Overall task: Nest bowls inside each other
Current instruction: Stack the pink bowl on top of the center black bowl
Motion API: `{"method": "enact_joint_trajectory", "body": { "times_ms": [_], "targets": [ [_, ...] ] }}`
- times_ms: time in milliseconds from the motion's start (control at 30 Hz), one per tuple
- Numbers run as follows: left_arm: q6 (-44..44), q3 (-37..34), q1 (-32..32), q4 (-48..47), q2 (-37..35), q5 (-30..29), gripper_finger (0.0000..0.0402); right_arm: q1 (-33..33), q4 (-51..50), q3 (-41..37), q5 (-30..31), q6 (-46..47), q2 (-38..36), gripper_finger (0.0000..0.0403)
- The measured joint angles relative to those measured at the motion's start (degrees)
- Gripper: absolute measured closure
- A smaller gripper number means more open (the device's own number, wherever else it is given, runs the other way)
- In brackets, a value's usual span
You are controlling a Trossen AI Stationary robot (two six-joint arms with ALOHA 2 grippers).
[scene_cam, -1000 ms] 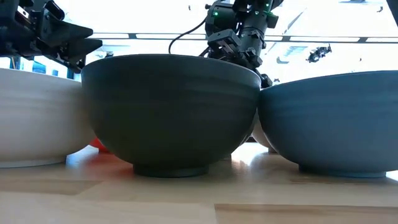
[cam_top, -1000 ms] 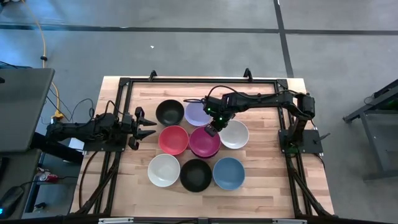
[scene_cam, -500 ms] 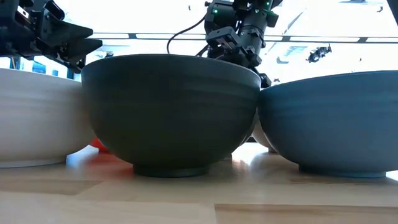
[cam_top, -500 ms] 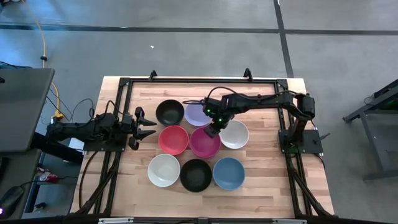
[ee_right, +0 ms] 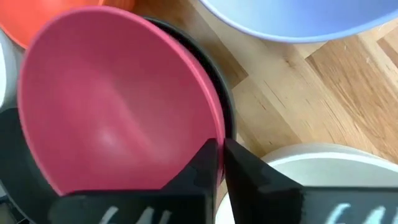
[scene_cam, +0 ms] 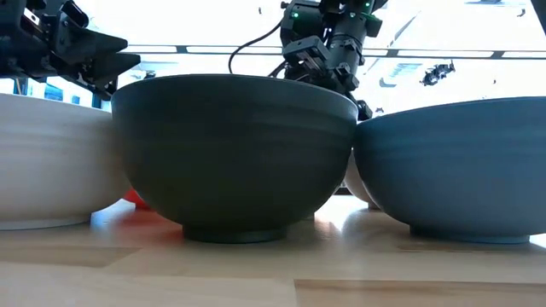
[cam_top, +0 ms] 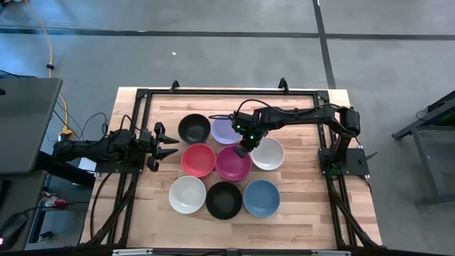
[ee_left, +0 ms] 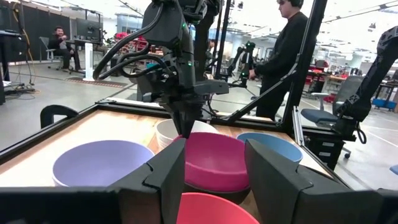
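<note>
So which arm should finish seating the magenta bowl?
The right. Its claw is pinched on the magenta bowl rim, the bowl already over a black one. The left claw waits open at the table's left edge.

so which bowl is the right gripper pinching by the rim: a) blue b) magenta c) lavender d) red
b: the right gripper is closed on the rim of the magenta bowl, which sits inside a black bowl.
</note>
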Motion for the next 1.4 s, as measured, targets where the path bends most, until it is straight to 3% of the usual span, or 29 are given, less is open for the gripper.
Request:
{"method": "enact_joint_trajectory", "body": {
  "times_ms": [367,867,1400],
  "targets": [
    [0.0,0.0,0.0,0.0,0.0,0.0,0.0249,0.4,0.0,0.0,-0.1,0.0,0.0,0.038],
    [0.0,0.0,0.0,0.0,0.0,0.0,0.0249,0.3,-1.3,0.0,-0.5,-1.9,-0.2,0.0287],
    [-0.2,0.0,0.0,-0.1,0.4,0.0,0.0249,0.0,-4.5,5.1,4.3,-5.0,-1.4,0.0317]
  ]
}}
